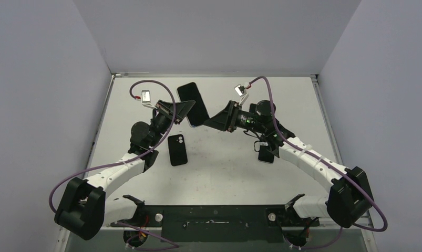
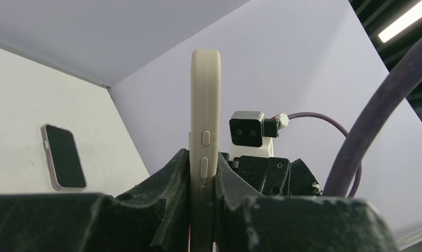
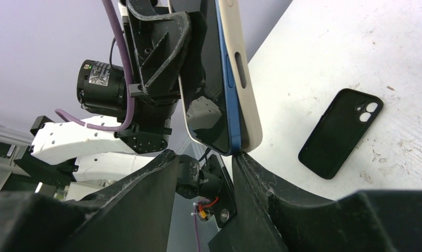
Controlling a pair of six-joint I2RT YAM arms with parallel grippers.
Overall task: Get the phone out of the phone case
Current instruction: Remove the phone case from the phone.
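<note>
Above table [image 1: 224,168], left gripper [image 2: 203,160] pinches smooth cream case [image 2: 205,94]; right gripper [image 3: 204,156] spread wide.

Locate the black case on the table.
Top view: the black case lies flat on the table, left of centre, beside the left arm and on the near side of the phone held by the left tool.
</note>
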